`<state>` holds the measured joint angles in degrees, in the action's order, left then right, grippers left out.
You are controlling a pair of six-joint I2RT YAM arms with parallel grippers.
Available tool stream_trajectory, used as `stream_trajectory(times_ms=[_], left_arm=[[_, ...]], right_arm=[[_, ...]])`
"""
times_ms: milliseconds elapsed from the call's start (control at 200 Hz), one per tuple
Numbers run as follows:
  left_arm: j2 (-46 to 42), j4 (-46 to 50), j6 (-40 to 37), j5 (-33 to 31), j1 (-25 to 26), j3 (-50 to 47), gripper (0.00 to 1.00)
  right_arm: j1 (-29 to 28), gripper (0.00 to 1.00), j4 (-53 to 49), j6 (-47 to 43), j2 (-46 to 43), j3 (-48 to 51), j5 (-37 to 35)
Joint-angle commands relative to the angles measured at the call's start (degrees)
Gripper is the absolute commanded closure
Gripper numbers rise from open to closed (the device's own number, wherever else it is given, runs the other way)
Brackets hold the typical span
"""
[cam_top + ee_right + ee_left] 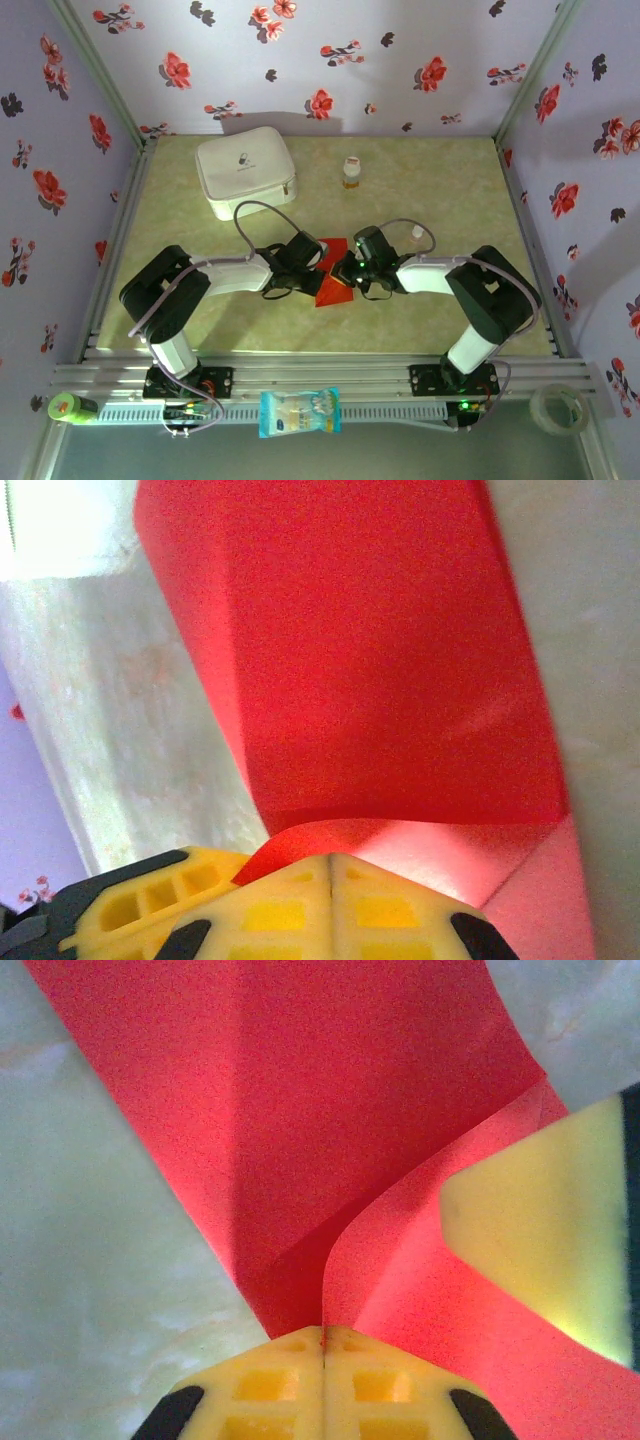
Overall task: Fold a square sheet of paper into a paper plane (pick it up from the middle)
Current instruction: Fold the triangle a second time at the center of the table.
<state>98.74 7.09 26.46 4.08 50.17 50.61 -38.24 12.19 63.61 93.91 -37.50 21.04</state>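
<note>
At 6 o'clock the left gripper [322,1338] pinches the red paper sheet [330,1090] between closed yellow fingers. The sheet fans up toward 12, creased, with one flap curling. Another yellow pad [540,1230] overlaps that flap at 3 o'clock. The pale table [90,1260] shows at 9.

White zip case [246,170] and small bottle [350,172] at the back, snack packet [299,412] on front rail [380,378]
</note>
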Motion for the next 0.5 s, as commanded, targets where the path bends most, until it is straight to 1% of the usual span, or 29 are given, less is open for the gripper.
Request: stream_trajectory(times_ms=[0, 140, 260, 355, 385, 425, 495], left_arm=[[-0.08, 3.63, -0.81, -0.48, -0.31, -1.57, 1.0], [-1.03, 3.8, -0.49, -0.55, -0.33, -1.14, 0.99], [-2.73, 4.69, 0.26, -0.55, -0.34, -0.23, 0.91], [-4.79, 6.19, 1.64, -0.91, -0.33, 0.76, 0.74], [-5.55, 6.86, 2.11, -1.14, -0.34, 1.0, 0.7], [-6.61, 7.96, 2.93, -1.73, -0.34, 1.4, 0.67], [-8.6, 9.93, 4.05, -2.72, -0.33, 2.0, 0.65]], right_arm=[[0.27, 1.0, -2.52, 0.1, 1.78, 1.61, -2.7], [0.27, 1.0, -3.31, -0.2, 2.35, 3.78, -4.13], [0.27, 1.0, -2.58, -0.27, 2.87, 4.78, -4.38], [0.27, 1.0, -2.13, -0.33, 3.49, 4.89, -4.11], [0.27, 1.0, -1.99, -0.33, 3.64, 4.82, -4.08], [0.27, 1.0, -1.84, -0.28, 3.72, 4.8, -4.08], [0.27, 1.0, -1.81, -0.07, 3.71, 4.81, -4.17]])
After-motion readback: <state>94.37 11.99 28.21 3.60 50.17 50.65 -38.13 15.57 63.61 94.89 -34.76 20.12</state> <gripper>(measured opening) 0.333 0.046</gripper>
